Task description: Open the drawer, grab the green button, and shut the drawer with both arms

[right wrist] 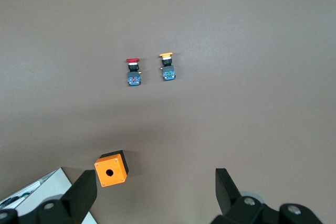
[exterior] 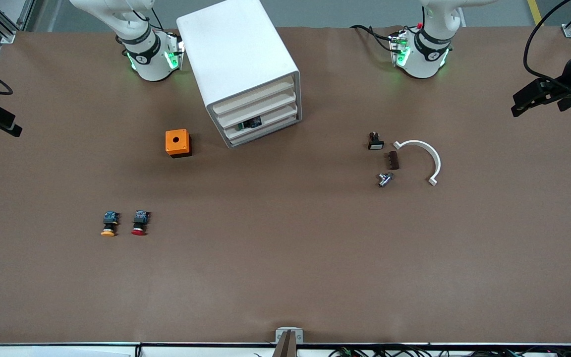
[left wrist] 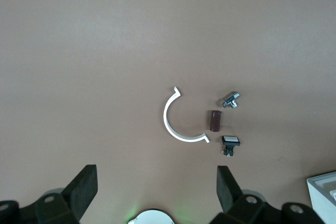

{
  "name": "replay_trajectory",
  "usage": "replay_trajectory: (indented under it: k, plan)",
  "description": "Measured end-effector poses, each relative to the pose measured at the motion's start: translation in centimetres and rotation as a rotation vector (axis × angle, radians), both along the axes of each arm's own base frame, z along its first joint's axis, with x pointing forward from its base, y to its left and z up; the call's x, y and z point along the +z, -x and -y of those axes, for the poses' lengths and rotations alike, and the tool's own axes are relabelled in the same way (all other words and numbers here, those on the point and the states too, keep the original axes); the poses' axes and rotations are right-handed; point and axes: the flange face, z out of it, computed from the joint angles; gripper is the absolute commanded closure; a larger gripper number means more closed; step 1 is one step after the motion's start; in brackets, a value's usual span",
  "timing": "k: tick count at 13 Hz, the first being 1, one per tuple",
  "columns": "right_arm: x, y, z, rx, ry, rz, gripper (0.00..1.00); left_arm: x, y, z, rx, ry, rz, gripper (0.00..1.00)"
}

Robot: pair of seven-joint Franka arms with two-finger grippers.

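nothing done yet, as i judge it: all four drawers (exterior: 260, 113) look shut, the button (exterior: 251, 123) glimpsed inside one. left claw (left wrist: 156, 190) and right claw (right wrist: 156, 190) hang released above the tabletop (exterior: 285, 258), the left already moving, the right waiting.

Drawer (exterior: 265, 117): shallow white plastic tray, third from the top of four alike in a white rounded cabinet (exterior: 240, 65) standing on the desk (exterior: 285, 258) between the two arm bases; shut, flush with its neighbours.

Button (exterior: 251, 123): dark-and-blue body showing through the drawer front (cap colour not discernible).
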Motion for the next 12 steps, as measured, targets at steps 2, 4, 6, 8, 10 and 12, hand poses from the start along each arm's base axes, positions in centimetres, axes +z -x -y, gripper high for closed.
replay_trajectory:
  k: [2,4,6,8,10,12]
  plan:
    - [0.0,0.0,0.0,0.000,0.000,-0.002,0.00,-2.5,-1.2,0.7,-0.014,0.005,-0.047,0.00]
    - [-0.1,0.0,0.0,0.000,0.000,-0.004,0.00,-6.3,-2.8,2.2,-0.038,0.012,-0.117,0.00]
    - [-0.1,0.0,0.0,-0.001,0.000,-0.005,0.00,-10.7,-4.5,4.3,-0.006,0.003,-0.184,0.00]
    - [-0.1,0.0,0.0,-0.001,-0.001,-0.006,0.00,-15.5,-6.2,5.9,0.076,-0.013,-0.229,0.00]
    - [-0.2,0.0,0.1,-0.006,-0.001,-0.007,0.00,-19.9,-7.5,7.6,0.175,-0.036,-0.268,0.00]
    - [-0.3,0.0,0.2,-0.011,-0.001,-0.009,0.00,-23.7,-8.3,10.1,0.310,-0.062,-0.314,0.00]
